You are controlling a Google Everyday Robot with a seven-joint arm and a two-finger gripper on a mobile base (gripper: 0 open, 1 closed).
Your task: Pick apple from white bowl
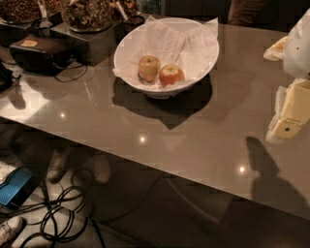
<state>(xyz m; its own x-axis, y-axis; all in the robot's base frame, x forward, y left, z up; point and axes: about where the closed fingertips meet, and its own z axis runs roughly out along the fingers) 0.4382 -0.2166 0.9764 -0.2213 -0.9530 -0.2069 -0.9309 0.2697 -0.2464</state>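
Red-orange apple [171, 75] low in paper-lined white bowl [160, 90] — gripper [290, 118] well apart, right edge.

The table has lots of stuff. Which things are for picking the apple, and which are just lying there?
For the job: red-orange apple, white bowl holding it, gripper at the right, over the table.
Just lying about: paler apple in the same bowl, dark food containers, black case, cables on the floor.

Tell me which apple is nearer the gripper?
The small red-orange apple, on the right in the wide white bowl. The paler yellow-tan apple sits left of it, farther from the gripper at the right edge.
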